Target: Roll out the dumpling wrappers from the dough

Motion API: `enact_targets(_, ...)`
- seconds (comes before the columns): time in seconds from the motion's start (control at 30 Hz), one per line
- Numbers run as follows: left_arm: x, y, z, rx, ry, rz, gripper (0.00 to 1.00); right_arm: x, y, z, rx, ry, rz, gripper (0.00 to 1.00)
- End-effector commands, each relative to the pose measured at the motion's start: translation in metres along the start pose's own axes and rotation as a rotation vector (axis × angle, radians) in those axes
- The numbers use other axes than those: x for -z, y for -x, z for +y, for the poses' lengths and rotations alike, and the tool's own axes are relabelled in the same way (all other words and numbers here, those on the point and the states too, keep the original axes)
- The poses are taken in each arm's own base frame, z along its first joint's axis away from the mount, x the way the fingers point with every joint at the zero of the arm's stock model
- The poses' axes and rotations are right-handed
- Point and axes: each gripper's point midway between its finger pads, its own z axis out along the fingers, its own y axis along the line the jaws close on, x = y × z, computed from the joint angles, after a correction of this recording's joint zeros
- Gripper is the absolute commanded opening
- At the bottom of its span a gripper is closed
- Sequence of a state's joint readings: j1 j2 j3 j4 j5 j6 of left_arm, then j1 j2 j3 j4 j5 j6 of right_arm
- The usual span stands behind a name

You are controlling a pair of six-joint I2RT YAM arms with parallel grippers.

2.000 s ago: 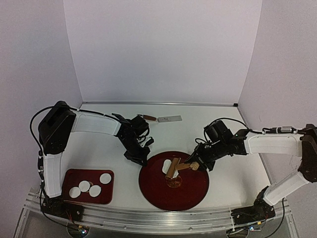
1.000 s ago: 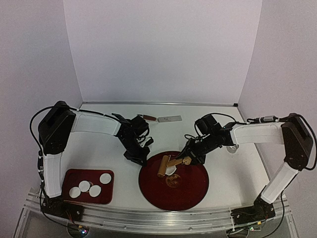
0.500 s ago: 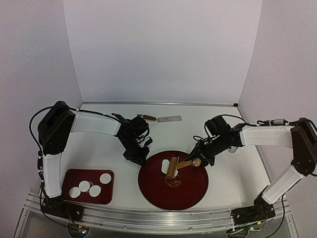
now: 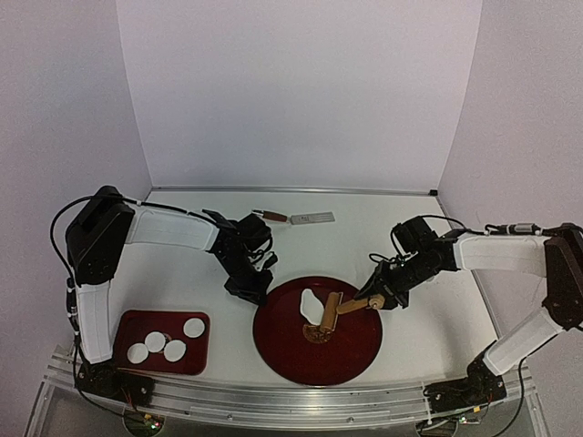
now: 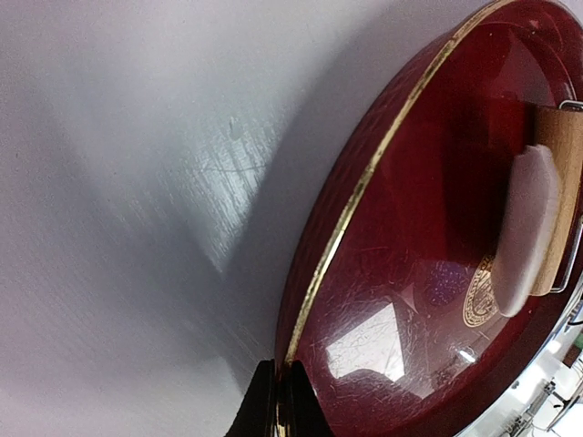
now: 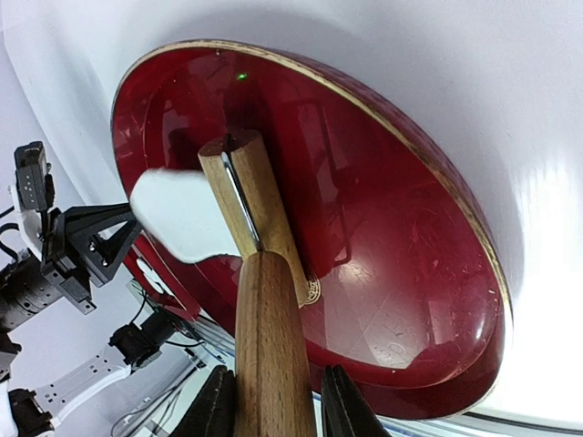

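A ragged white dough piece (image 4: 311, 307) lies on the round red plate (image 4: 351, 350). My right gripper (image 4: 375, 300) is shut on the wooden handle of a rolling pin (image 4: 330, 314), whose roller rests on the plate against the dough's right side. The right wrist view shows the handle (image 6: 271, 350) between the fingers, the roller (image 6: 248, 196) and the dough (image 6: 178, 217). My left gripper (image 4: 256, 290) is shut on the plate's left rim (image 5: 364, 182), pinching its gold edge. Several round white dumpling wrappers (image 4: 156, 341) lie in a small red tray (image 4: 205, 364) at the front left.
A flat metal tool with a reddish handle (image 4: 296, 218) lies at the back of the white table. White walls close the back and sides. The aluminium rail (image 4: 291, 401) runs along the near edge.
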State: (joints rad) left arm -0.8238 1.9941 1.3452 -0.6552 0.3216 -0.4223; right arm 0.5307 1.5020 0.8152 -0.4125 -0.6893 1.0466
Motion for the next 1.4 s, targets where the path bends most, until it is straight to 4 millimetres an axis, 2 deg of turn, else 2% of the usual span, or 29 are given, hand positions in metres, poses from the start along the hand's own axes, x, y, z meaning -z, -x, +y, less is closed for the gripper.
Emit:
enact_targets(0.0, 0.016, 0.006, 0.007, 0.053, 0.041, -0.051, 0.00, -0.015, 0.001, -0.099, -0.135, -0.431, -0.001, 0.00)
enact_targets(0.1, 0.017, 0.009, 0.006, 0.053, 0.043, -0.055, 0.00, -0.021, 0.016, -0.079, -0.096, -0.414, -0.007, 0.00)
enact_targets(0.2, 0.016, 0.010, 0.006, 0.054, 0.046, -0.053, 0.00, -0.020, 0.024, -0.069, -0.079, -0.411, -0.022, 0.00)
enact_targets(0.4, 0.015, 0.013, 0.006, 0.054, 0.049, -0.058, 0.00, 0.002, 0.018, -0.084, -0.090, -0.445, -0.063, 0.00)
enact_targets(0.5, 0.015, 0.016, 0.006, 0.052, 0.054, -0.064, 0.00, 0.016, 0.018, -0.078, -0.053, -0.451, -0.095, 0.00)
enact_targets(0.67, 0.018, 0.019, 0.005, 0.052, 0.060, -0.073, 0.02, 0.037, 0.027, -0.039, 0.080, -0.399, -0.132, 0.00)
enact_targets(0.87, 0.030, 0.023, 0.002, 0.058, 0.063, -0.103, 0.18, 0.057, 0.029, 0.023, 0.261, -0.280, -0.115, 0.00)
enact_targets(1.07, 0.053, 0.030, -0.005, 0.078, 0.060, -0.162, 0.34, 0.097, 0.030, 0.088, 0.416, -0.161, -0.178, 0.00)
enact_targets(1.23, 0.080, 0.034, -0.006, 0.113, 0.086, -0.225, 0.49, 0.121, 0.048, 0.115, 0.414, -0.092, -0.234, 0.00)
enact_targets(1.37, 0.108, 0.040, -0.002, 0.164, 0.091, -0.291, 0.74, 0.131, 0.081, 0.122, 0.373, -0.006, -0.249, 0.00)
